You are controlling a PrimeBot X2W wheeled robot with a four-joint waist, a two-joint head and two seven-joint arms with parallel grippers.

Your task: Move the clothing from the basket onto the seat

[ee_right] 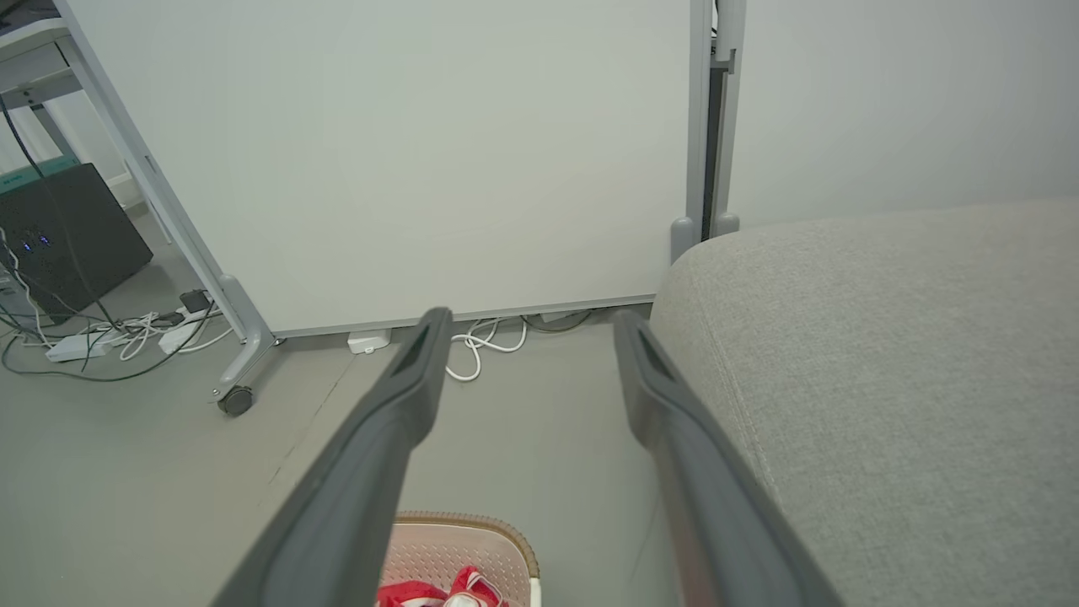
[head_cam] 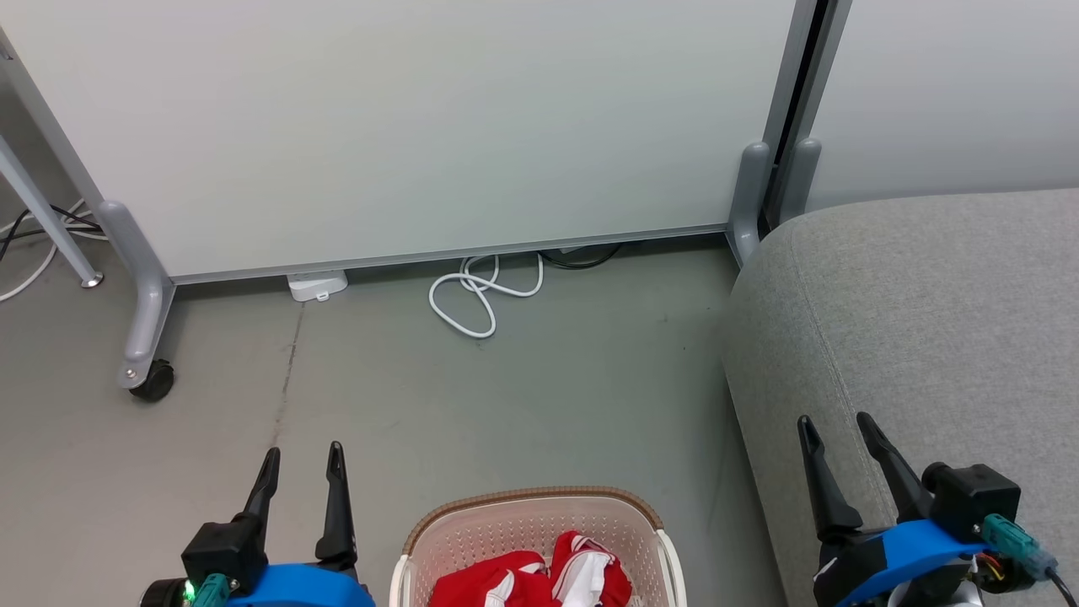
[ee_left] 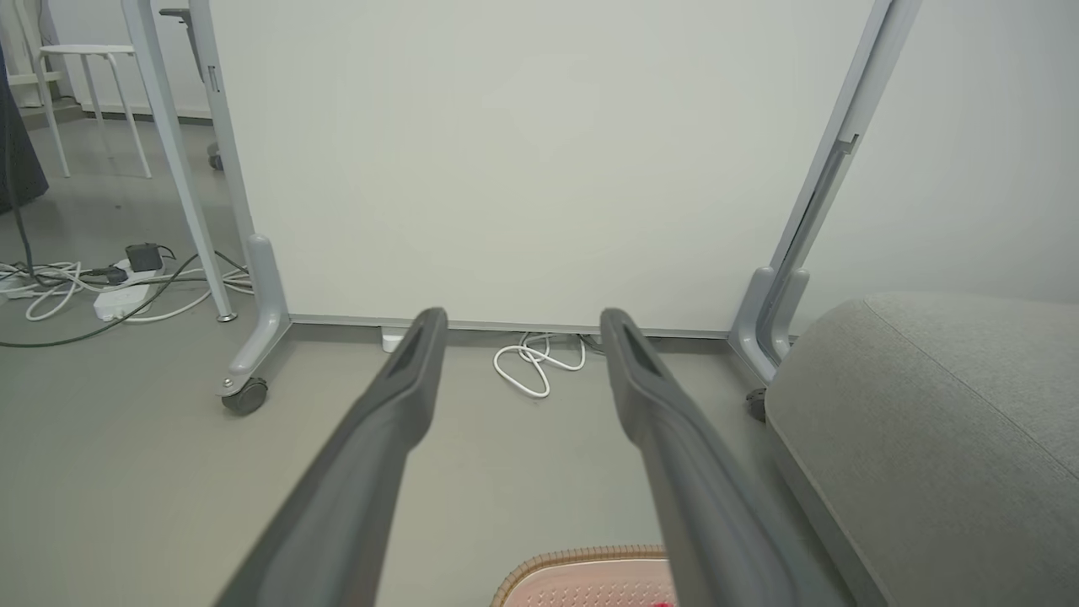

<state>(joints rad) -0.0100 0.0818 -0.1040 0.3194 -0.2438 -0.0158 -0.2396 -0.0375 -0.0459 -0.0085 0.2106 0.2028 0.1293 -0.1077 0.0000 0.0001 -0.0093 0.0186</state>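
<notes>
Nearest, at the bottom edge of the head view, the left gripper (head_cam: pixel 303 448) rises with its fingers spread wide and nothing between them; its body is cut by the frame. The right gripper (head_cam: pixel 834 417) is just as wide apart and empty, its wrist also cropped. The basket (head_cam: pixel 539 492) sits on the floor (head_cam: pixel 523 396) between the two pairs of fingers, nearer than their tips. Only its far half shows, the rest being lost below the frame. Inside lies the clothing (head_cam: pixel 506 582), red with white trim and bunched. Its lower part is cut off, and the number of pieces cannot be told. In the left wrist view the rim peeks out low between the fingers, partly hidden behind the right-hand finger, with a mere sliver of red. In the right wrist view the left-hand finger covers part of the basket. The seat (head_cam: pixel 927 320) lies under and beyond the right gripper's fingers and runs out of frame at the right and bottom; whether those fingers touch it cannot be told. Well beyond the left fingertips a white cable (head_cam: pixel 476 295) loops on the floor, its ends hidden under the panel (head_cam: pixel 421 126). The panel's top is cropped. A caster (head_cam: pixel 156 381) stands far to the left of the left fingers.
</notes>
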